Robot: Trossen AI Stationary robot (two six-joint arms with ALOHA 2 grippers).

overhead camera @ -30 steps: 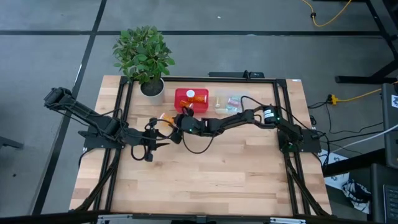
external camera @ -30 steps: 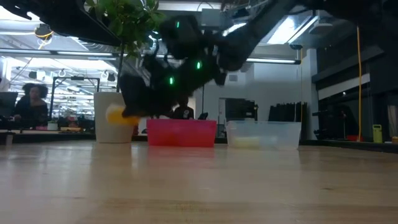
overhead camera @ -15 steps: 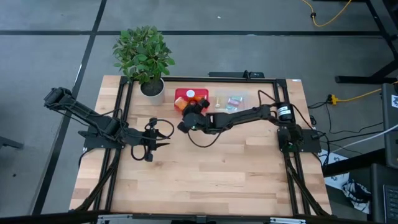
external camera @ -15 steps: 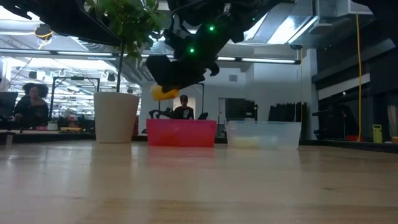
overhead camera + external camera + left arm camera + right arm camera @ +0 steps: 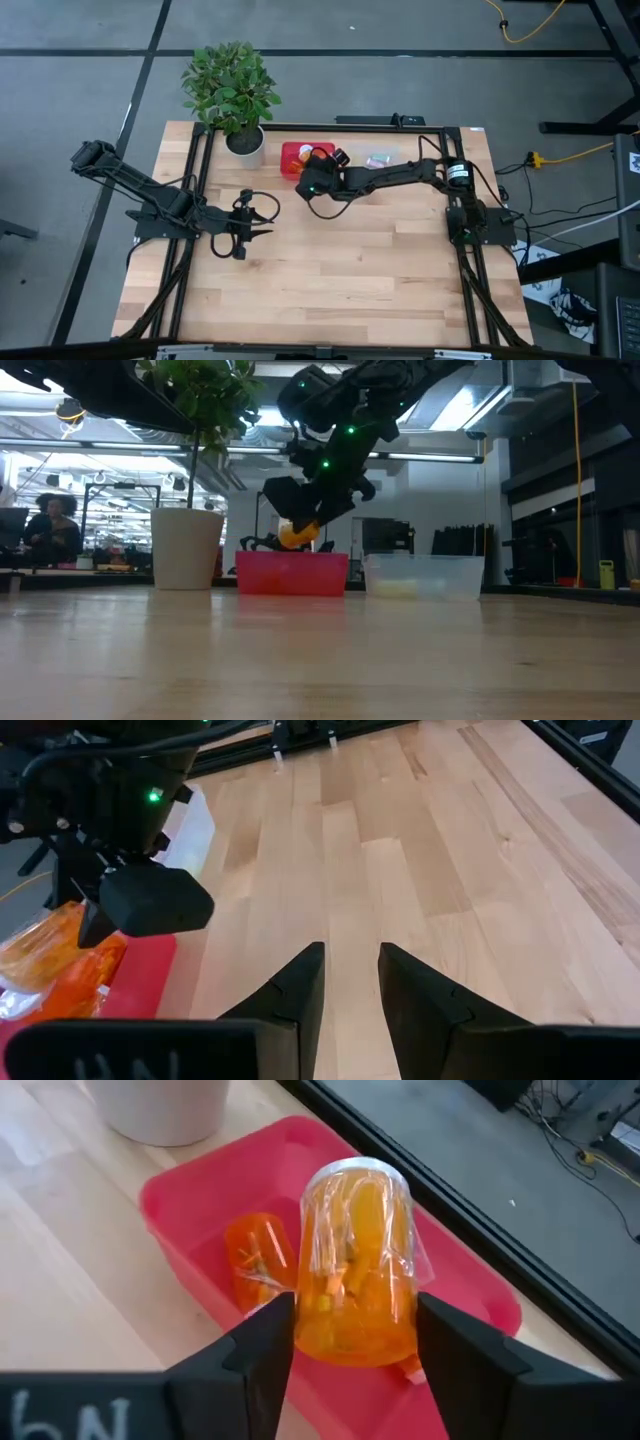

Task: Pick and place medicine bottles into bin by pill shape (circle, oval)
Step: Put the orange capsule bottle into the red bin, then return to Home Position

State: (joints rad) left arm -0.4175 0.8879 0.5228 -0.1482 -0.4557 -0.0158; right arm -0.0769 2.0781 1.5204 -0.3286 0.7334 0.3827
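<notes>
My right gripper (image 5: 355, 1345) is shut on a translucent orange medicine bottle (image 5: 355, 1260) and hangs over the red bin (image 5: 180, 1200). In the low view the bottle (image 5: 298, 535) is just above the bin's rim (image 5: 292, 573). A second orange bottle (image 5: 255, 1260) lies on the floor of the red bin. My left gripper (image 5: 264, 215) is open and empty, high over the table left of the middle. Its fingers (image 5: 300, 985) point at bare wood. My right gripper pinches the orange bottle's two opposite sides (image 5: 312, 1312) between its two fingers (image 5: 255, 1350), near the end closest to the wrist. The bottle lies along the fingers and sticks out past their tips. It is lifted clear, above the red bin.
A clear bin (image 5: 375, 162) with pale bottles stands right of the red bin (image 5: 296, 152) at the table's far edge. A potted plant (image 5: 232, 90) in a white pot (image 5: 186, 548) stands left of the red bin. People show in the room beyond the table (image 5: 50, 525).
My right gripper has carried the orange bottle from near my left gripper up and toward the table's far edge and right. It has then come down a little over the red bin. The bottle has stayed clear of the table throughout.
</notes>
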